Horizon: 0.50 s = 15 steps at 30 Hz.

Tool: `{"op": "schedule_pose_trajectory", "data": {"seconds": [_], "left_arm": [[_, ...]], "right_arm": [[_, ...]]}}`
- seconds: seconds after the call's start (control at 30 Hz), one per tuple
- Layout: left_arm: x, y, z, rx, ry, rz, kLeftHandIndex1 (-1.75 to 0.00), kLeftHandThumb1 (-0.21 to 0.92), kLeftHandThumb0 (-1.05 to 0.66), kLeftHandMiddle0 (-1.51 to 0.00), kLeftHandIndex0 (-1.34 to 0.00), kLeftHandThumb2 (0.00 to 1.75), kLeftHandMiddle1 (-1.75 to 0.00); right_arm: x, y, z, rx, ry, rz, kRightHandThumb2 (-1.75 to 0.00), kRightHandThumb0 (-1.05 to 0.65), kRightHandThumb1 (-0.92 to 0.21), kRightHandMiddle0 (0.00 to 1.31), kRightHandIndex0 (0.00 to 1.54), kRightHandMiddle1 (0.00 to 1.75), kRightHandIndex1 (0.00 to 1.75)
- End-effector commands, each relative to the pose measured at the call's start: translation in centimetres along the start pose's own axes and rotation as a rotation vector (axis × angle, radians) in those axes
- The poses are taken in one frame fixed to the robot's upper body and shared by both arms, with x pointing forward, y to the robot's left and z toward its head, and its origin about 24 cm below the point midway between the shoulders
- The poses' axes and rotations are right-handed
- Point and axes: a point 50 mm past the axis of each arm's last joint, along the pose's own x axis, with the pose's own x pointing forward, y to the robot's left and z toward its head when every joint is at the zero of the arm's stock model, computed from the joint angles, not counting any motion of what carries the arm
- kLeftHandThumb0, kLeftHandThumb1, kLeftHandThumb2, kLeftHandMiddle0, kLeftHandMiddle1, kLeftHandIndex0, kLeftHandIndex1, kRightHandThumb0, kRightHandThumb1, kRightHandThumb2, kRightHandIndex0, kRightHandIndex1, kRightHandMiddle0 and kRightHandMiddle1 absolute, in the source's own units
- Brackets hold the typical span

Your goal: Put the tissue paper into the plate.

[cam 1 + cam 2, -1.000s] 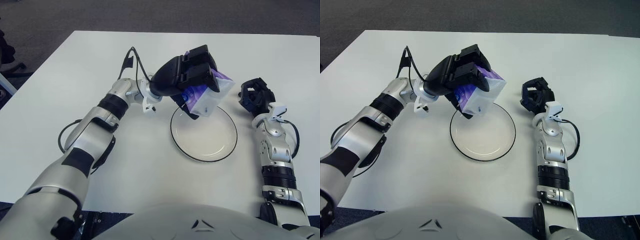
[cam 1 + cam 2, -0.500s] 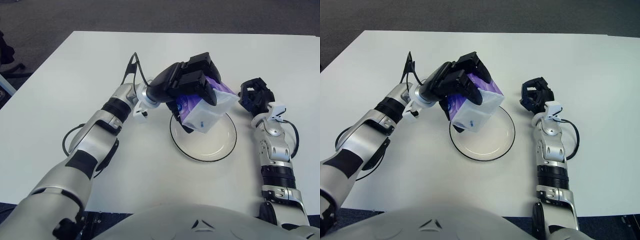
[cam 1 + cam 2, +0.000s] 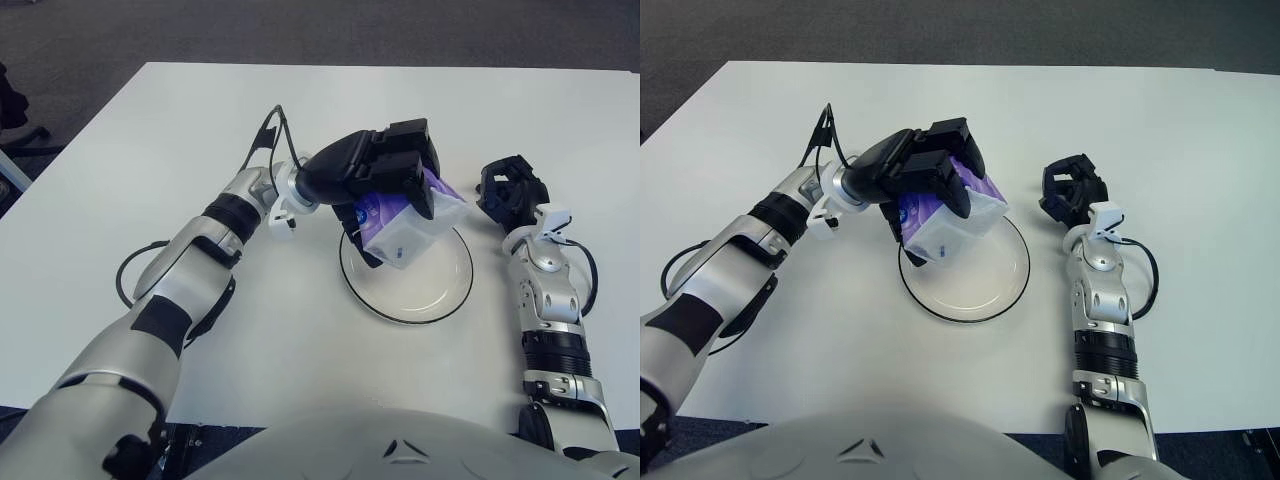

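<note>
Black fingers of the left hand (image 3: pixel 385 180) wrap the tissue paper (image 3: pixel 402 222), a soft pack in clear wrap with a purple print, clamped from above and from its left side. A second ago the pack hung higher and further back, over the plate's far rim; half a second ago it swung in over the dish; now it has sunk lower and its bottom corner still hangs well above the plate (image 3: pixel 445 296). The move means the carry is nearly done: the pack is over the target and what remains, as I judge it, is a little more descent and the release.

The hold is a full, firm one; nothing in the fingers has loosened yet, and the pack tilts with one corner down, so it may topple onto its side when let go. The plate's shallow rim should still catch it.

Further out, the white plate with its dark edge lies on the white desk (image 3: pixel 200 120). The right hand (image 3: pixel 510 190) shows just to the right of the plate, fingers curled on nothing, idle and unchanged.
</note>
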Motion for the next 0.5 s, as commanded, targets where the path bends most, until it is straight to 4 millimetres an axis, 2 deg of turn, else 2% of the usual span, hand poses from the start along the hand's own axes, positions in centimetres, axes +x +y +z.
{"op": "schedule_pose_trajectory", "data": {"seconds": [0.0, 0.03, 0.07, 0.1, 0.13, 0.17, 0.2, 0.23, 0.3, 0.4, 0.47], "left_arm": [[0.3, 0.5, 0.0, 0.007, -0.006, 0.003, -1.75, 0.92, -0.03, -0.53, -0.59, 0.07, -1.75], [0.2, -0.5, -0.8, -0.01, 0.109, -0.147, -1.75, 0.92, -0.03, -0.53, -0.59, 0.07, -1.75], [0.1, -1.4, -1.4, -0.04, 0.196, -0.26, -1.35, 0.92, -0.21, -0.45, -0.48, 0.18, -1.29], [-0.1, -2.0, -1.6, -0.071, 0.256, -0.336, -1.17, 0.92, -0.28, -0.45, -0.46, 0.22, -1.07], [-0.9, -3.1, -2.0, -0.082, 0.312, -0.428, -0.87, 0.92, -0.37, -0.48, -0.45, 0.27, -0.71], [-1.4, -3.6, -2.1, -0.081, 0.335, -0.469, -0.6, 0.92, -0.53, -0.4, -0.34, 0.45, -0.46], [-2.1, -4.3, -2.1, -0.076, 0.361, -0.518, -0.5, 0.92, -0.59, -0.37, -0.3, 0.51, -0.36], [-2.4, -4.7, -2.2, -0.074, 0.378, -0.549, -0.35, 0.92, -0.7, -0.29, -0.21, 0.67, -0.23], [-2.6, -4.9, -2.0, -0.068, 0.389, -0.562, -0.19, 0.92, -0.84, -0.2, -0.12, 0.87, -0.1], [-2.3, -4.4, -1.7, -0.049, 0.383, -0.549, -0.1, 0.92, -0.94, -0.16, -0.07, 1.03, -0.03], [-1.7, -4.1, -1.4, -0.045, 0.375, -0.535, -0.09, 0.92, -0.97, -0.14, -0.06, 1.07, -0.02]], "right_arm": [[-1.8, 0.5, -4.1, 0.029, 0.187, -0.007, -0.76, -0.37, -0.73, 0.32, 0.83, 1.75, 1.75], [-1.8, 0.5, -4.1, 0.029, 0.187, -0.007, -0.76, -0.37, -0.73, 0.32, 0.83, 1.75, 1.75], [-1.8, 0.5, -4.1, 0.029, 0.187, -0.007, -0.76, -0.37, -0.73, 0.32, 0.83, 1.75, 1.75], [-1.8, 0.5, -4.1, 0.029, 0.187, -0.007, -0.76, -0.37, -0.73, 0.32, 0.83, 1.75, 1.75], [-1.8, 0.5, -4.1, 0.029, 0.187, -0.007, -0.76, -0.37, -0.73, 0.32, 0.83, 1.75, 1.75], [-1.8, 0.5, -4.1, 0.029, 0.187, -0.007, -0.76, -0.37, -0.73, 0.32, 0.83, 1.75, 1.75], [-1.8, 0.5, -4.1, 0.029, 0.187, -0.007, -0.76, -0.37, -0.73, 0.32, 0.83, 1.75, 1.75], [-1.8, 0.5, -4.1, 0.029, 0.187, -0.007, -0.76, -0.37, -0.73, 0.32, 0.83, 1.75, 1.75], [-1.8, 0.5, -4.1, 0.029, 0.187, -0.007, -0.76, -0.37, -0.73, 0.32, 0.83, 1.75, 1.75], [-1.8, 0.6, -4.1, 0.029, 0.187, -0.007, -0.76, -0.37, -0.73, 0.32, 0.83, 1.75, 1.75], [-1.8, 0.5, -4.1, 0.029, 0.187, -0.007, -0.76, -0.37, -0.73, 0.32, 0.83, 1.75, 1.75]]}}
